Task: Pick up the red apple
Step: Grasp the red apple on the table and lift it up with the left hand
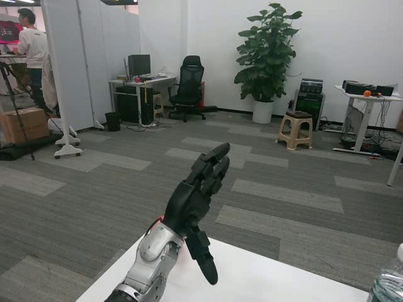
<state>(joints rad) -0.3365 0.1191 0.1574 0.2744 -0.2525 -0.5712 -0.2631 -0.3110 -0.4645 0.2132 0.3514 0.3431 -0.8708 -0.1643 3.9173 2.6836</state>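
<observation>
The robot's black many-fingered left hand (196,200) is raised over the far edge of the white table (264,280), fingers extended close together, thumb pointing down, holding nothing, with only a sliver of the round red apple (160,219) showing behind its wrist.

The white table (264,280) fills the near bottom of the view, its far edge running at a slant from the near left up and across to the right. A clear plastic water bottle (389,284) stands on it at the near right corner of the view, cut off by the frame. A thin sliver of the red apple (161,219) shows near the table's far left edge, mostly hidden.
</observation>
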